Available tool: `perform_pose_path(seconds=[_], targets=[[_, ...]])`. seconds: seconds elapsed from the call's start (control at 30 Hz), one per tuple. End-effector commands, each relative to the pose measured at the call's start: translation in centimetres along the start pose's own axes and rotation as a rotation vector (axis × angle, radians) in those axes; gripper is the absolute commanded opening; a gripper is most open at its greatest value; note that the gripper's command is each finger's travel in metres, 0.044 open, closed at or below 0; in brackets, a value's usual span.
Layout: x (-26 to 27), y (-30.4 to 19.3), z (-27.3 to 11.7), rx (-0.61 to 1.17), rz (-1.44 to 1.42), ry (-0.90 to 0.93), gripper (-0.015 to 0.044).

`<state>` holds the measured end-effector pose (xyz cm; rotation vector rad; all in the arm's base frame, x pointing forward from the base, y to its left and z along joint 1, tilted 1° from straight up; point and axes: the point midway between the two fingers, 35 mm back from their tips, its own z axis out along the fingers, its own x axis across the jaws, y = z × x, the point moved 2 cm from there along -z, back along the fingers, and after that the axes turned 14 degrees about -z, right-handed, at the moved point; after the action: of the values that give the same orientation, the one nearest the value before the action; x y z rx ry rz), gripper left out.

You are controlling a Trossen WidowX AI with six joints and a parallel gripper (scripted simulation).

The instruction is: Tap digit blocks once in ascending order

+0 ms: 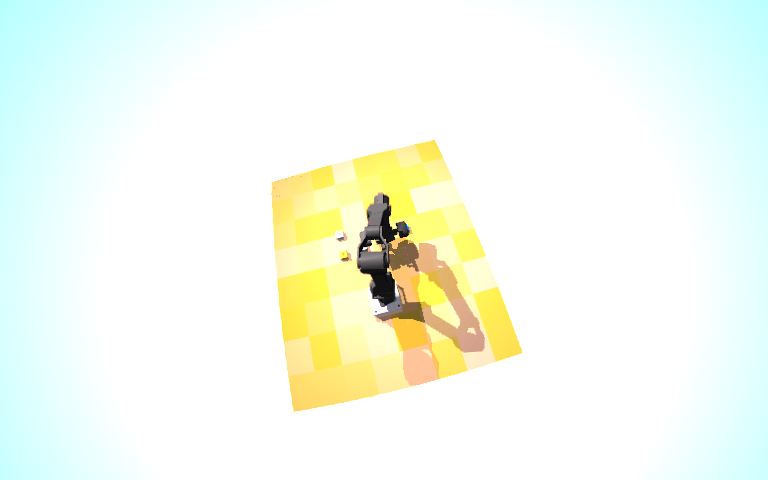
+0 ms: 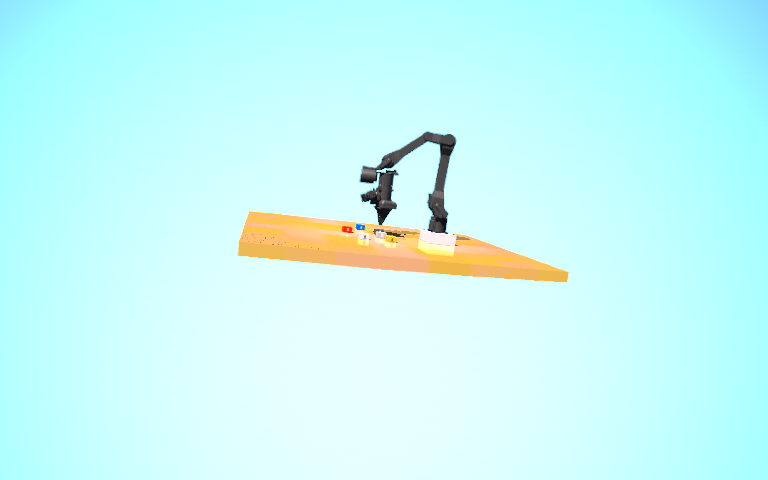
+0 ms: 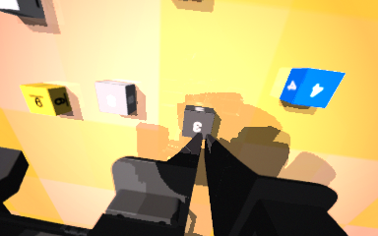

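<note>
The claw [image 3: 203,139] is pinched nearly closed with nothing in it, its tips poised right over the grey block [image 3: 198,121] marked 3. On the table [image 3: 236,44], a white block [image 3: 115,97] and yellow block [image 3: 45,99] sit to one side, a blue block [image 3: 311,88] to the other.

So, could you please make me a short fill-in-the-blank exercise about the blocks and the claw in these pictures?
1. The claw hangs over the grey block, which shows the digit ____.
2. The block with the digit 4 is ____ in colour.
3. The claw's fingers are ____, with nothing between them.
4. In the wrist view, the white block sits between the grey block and the ____ block.

Missing words: 3; blue; shut; yellow
</note>
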<state>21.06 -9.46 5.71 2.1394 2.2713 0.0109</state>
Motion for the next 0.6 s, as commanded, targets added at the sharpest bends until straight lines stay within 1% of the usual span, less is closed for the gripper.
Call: perform_pose_path(seconds=[0.0,0.07,0.2,0.27,0.43,0.5,0.57], targets=[[0.0,0.1,-0.8,-0.010,-0.004,-0.003,0.0020],[-0.1,0.2,-1.7,-0.010,-0.003,-0.003,0.0020],[-0.1,0.3,-7.0,-0.011,0.003,-0.002,0.0020],[0.0,0.1,-8.7,-0.010,-0.004,-0.003,0.0020],[-0.2,0.2,-9.0,-0.010,-0.004,-0.003,0.0020],[-1.9,1.0,-9.2,-0.010,-0.004,-0.004,0.0020],[-4.8,2.1,-9.4,-0.011,-0.004,-0.007,0.0020]])
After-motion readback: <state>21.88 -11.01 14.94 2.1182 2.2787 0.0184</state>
